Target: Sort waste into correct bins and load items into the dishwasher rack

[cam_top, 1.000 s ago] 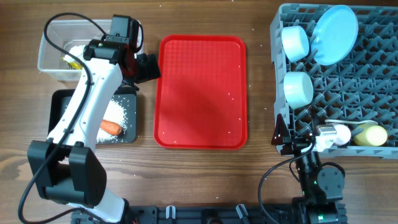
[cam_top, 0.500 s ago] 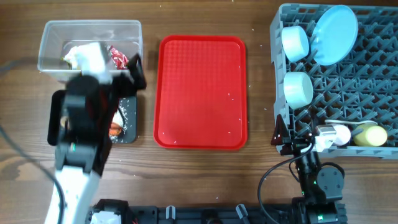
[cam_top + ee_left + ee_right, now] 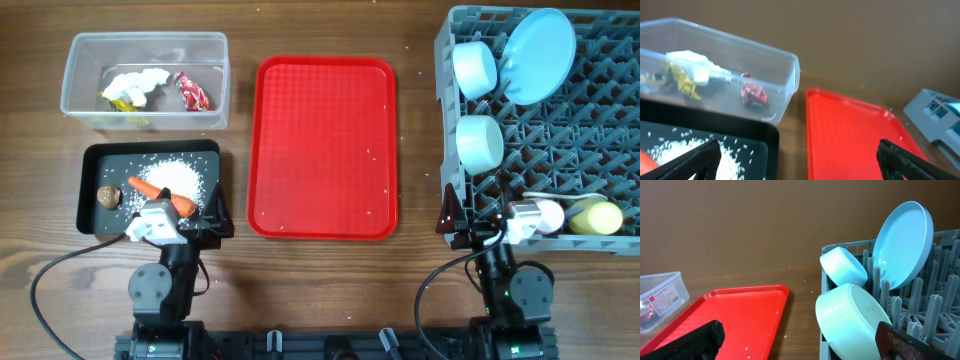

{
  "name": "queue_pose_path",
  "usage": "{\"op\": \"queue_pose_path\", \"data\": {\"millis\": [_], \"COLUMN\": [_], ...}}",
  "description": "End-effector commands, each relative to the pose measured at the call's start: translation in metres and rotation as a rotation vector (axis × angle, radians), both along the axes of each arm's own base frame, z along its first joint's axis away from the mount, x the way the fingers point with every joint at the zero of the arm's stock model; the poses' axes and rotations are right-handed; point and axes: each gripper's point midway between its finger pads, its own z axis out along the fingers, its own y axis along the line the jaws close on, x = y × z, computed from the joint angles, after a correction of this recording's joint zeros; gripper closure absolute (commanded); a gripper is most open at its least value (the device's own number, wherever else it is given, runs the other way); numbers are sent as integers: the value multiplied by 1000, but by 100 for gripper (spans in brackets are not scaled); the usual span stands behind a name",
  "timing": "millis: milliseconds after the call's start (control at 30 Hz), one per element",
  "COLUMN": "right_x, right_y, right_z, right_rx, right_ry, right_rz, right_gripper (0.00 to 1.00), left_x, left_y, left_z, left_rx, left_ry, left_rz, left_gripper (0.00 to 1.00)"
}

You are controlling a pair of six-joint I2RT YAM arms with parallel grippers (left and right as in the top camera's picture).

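Both the left gripper (image 3: 800,161) and right gripper (image 3: 805,340) gape wide and empty above the black tray and the rack's near left corner, seemingly because nothing is left to move. The tissue (image 3: 135,85) and wrapper (image 3: 190,90) lie in the clear tub (image 3: 75,105), rice (image 3: 175,178) and carrot (image 3: 160,195) in the black tray (image 3: 88,190). The plate (image 3: 540,55) and bowls (image 3: 474,68) stand propped among the pegs of the rack (image 3: 600,120).

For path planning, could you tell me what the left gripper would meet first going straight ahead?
Probably the near wall of the clear tub, once the left gripper crosses over the black tray; height is unclear.
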Motion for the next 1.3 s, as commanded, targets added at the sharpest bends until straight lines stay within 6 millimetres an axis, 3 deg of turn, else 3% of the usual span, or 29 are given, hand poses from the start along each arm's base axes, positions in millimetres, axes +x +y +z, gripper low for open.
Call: {"op": "queue_pose_path", "data": {"millis": [0,100,1267], "right_x": [0,0,0], "right_y": [1,1,1], "right_z": [2,2,2], "right_rx": [-9,-9,-10], "right_ry": [-12,-12,-12], "right_rz": [2,2,2], "right_gripper": [0,0,0], "left_x": [-5,-7,-6], "left_y": [5,5,4], "left_z": [-12,2,1], "left_rx": [20,67,66], "left_ry": [31,-31,-29], "left_rz": [25,21,17], "left_gripper": [0,0,0]}}
